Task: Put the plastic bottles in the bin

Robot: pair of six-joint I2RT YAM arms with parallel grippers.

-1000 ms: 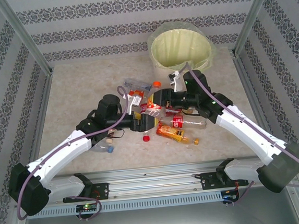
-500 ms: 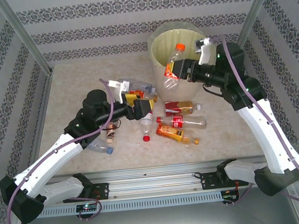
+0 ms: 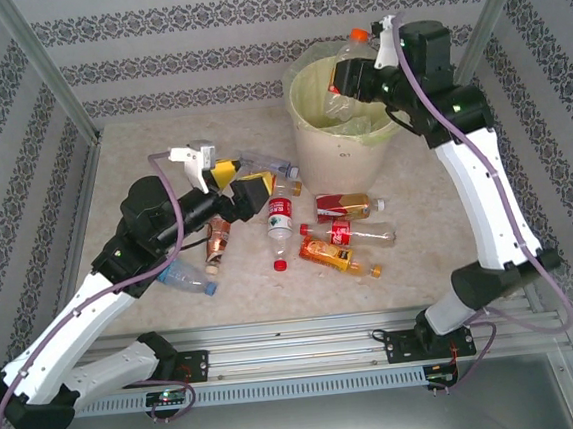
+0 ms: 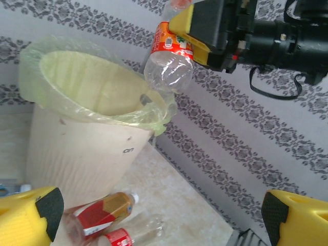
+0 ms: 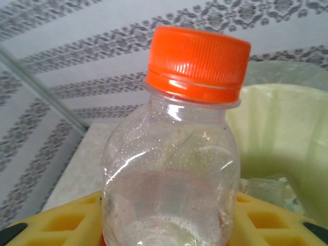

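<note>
Right hand [image 3: 353,74] raised over bin [image 3: 330,162], gripping bottle [image 5: 171,169]

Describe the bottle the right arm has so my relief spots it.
On the table, find the cream bin at the back. Above its rim the right gripper holds a clear bottle with an orange cap and red-orange label. It alone is airborne; the other bottles lie on the table.

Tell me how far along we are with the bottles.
Done: I cannot tell whether any bottle is already inside the bin. In hand: the right gripper holds an orange-capped bottle above the bin's rim, not yet released. The left gripper is open and empty above the pile. Left: about seven bottles lying on the table in front of the bin.
</note>
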